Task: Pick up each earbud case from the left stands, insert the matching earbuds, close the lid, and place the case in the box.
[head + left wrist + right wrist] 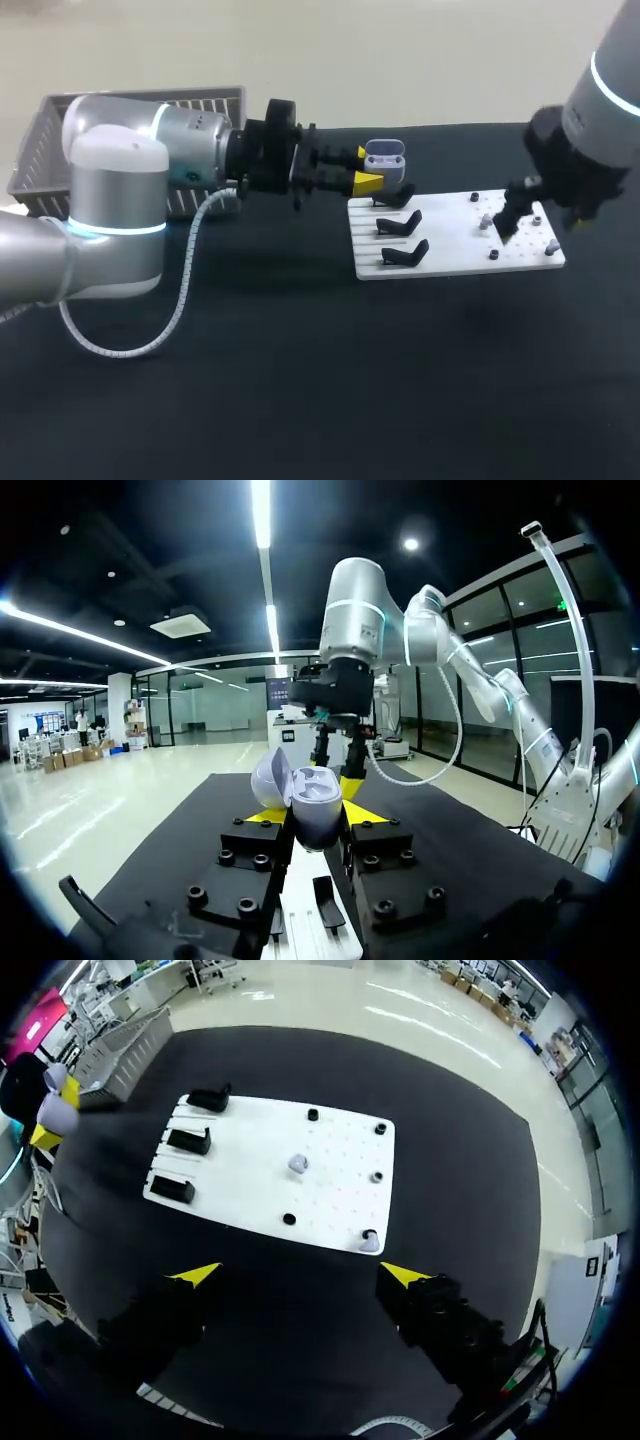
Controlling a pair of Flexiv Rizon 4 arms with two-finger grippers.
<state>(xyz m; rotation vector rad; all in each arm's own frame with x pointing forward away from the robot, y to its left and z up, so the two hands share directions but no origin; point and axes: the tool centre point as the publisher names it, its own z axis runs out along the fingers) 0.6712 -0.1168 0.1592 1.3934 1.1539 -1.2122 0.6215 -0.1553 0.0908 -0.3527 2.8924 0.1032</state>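
Beside stands [400, 222] on the board [455, 245], left hand [365, 168] grips the open case [384, 157]; right hand [300, 1276] hovers released.

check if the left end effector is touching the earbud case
Touching. The left wrist view shows the earbud case clamped between the yellow tips of the left end effector, one each side.

We work at a wide table [300, 400], its top covered edge to edge in a matt black cloth [480, 380]. The light on it is soft and even, with only faint shadows. From the right wrist view, the cloth lies flat and unwrinkled.
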